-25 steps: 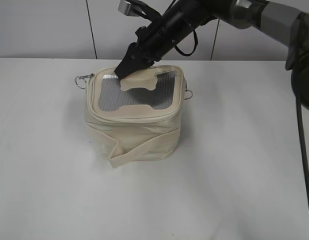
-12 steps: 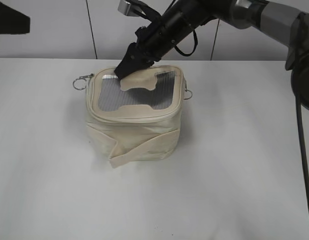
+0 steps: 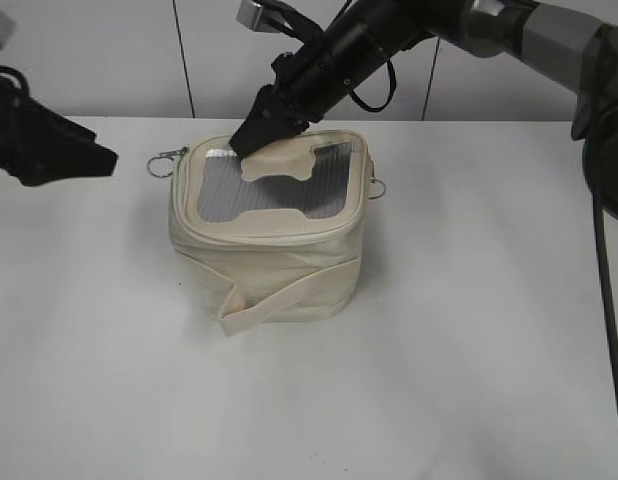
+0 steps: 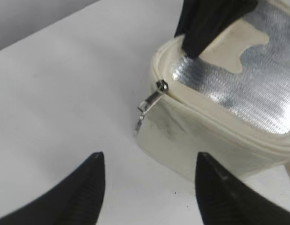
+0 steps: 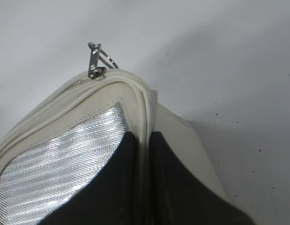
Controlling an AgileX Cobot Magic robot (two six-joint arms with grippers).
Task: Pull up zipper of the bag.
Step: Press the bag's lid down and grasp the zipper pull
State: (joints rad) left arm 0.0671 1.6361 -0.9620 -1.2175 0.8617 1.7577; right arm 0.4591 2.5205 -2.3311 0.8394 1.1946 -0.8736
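White desk [image 3: 469, 330] and pale panelled wall fill the scene, with the bag [image 3: 271, 230] standing near the desk's middle, lid up, strap hanging down its front. From the upper right the right arm reaches down to the lid's far edge, where the right end effector [image 3: 251, 135] pinches the rim: in the right wrist view its two dark fingers [image 5: 114, 187] sit close together with the cream lid edge clamped between them, apparently steadying the bag. At the left edge of the exterior view the left end effector [image 3: 94, 160] hovers above the desk, apart from the bag; its own camera shows the fingers spread wide with nothing between them. The zipper [image 4: 215, 119] circles the lid edge, and a silver slider [image 4: 160, 86] sits at the corner facing the left arm, its ring pull [image 3: 165, 160] sticking out sideways. A second ring shows at the bag's right side. The step in hand looks like the left arm's approach to that corner pull. Next it would need to advance, straddle the ring, close on it, then draw it along the track while the right hold resists.
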